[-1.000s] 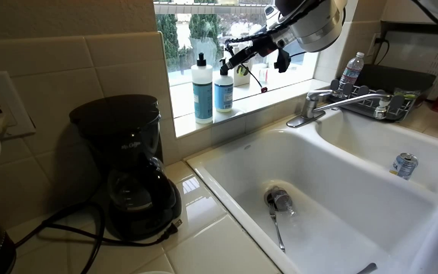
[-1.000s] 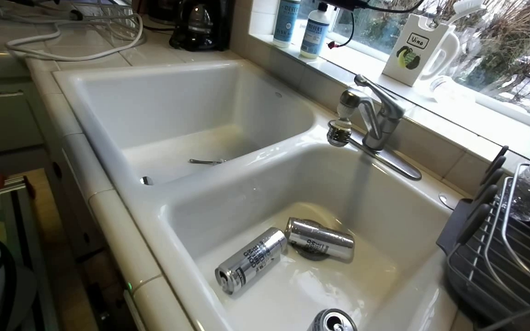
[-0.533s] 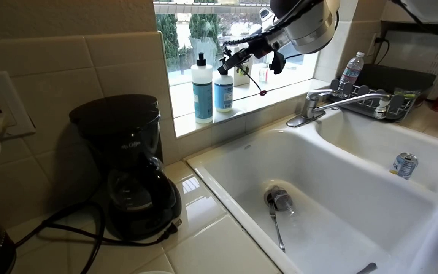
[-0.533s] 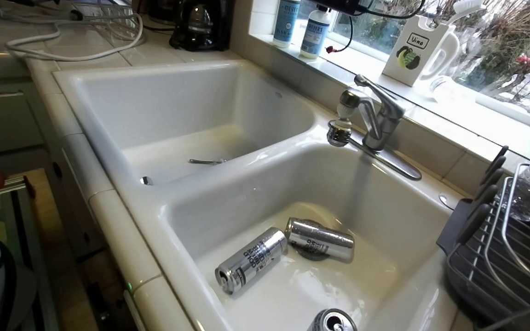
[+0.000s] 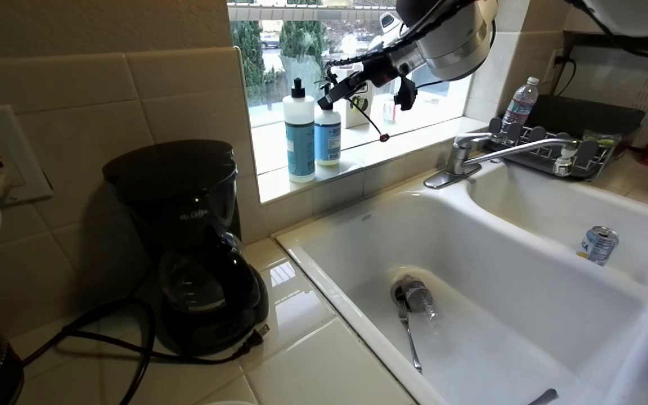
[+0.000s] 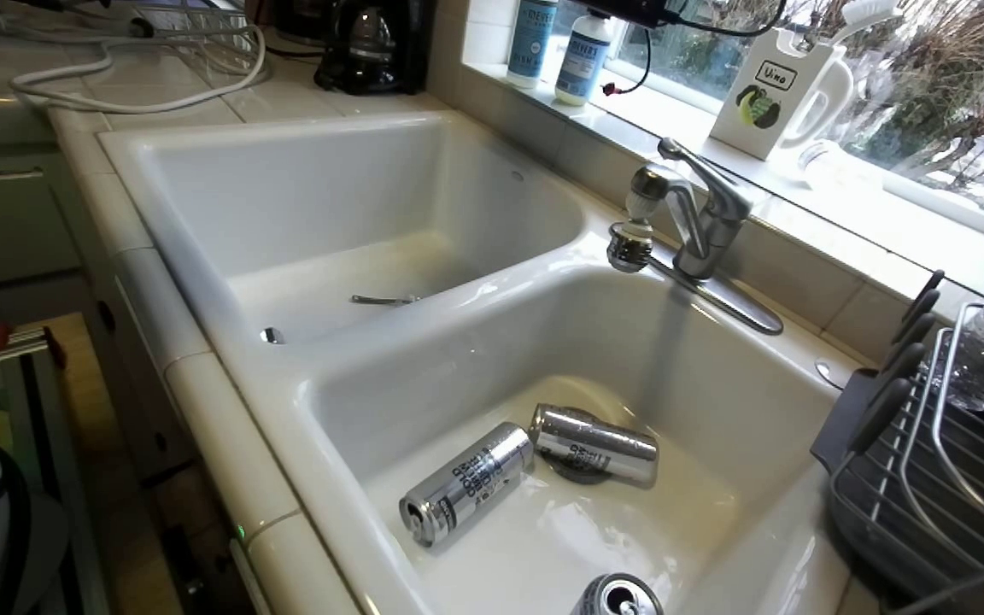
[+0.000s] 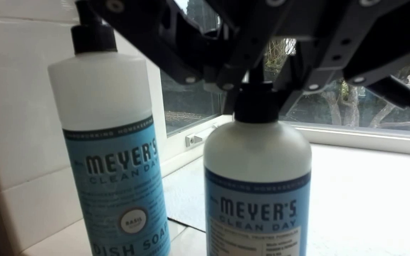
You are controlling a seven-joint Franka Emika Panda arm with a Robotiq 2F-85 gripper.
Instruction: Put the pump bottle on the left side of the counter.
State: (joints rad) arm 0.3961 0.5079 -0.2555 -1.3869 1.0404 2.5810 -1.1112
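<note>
Pump bottle (image 7: 257, 177), one: at sill (image 5: 369, 159), past far edge of counter (image 5: 315, 360); collar (image 7: 256, 113) pinched between jaws of gripper (image 7: 257, 103), presumably for carrying leftward

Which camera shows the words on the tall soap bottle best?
The wrist view: the label is biggest there, so you can read DISH SOAP. Both exterior views show it smaller: in an exterior view the bottle is whole; in an exterior view the bottle loses its top.
</note>
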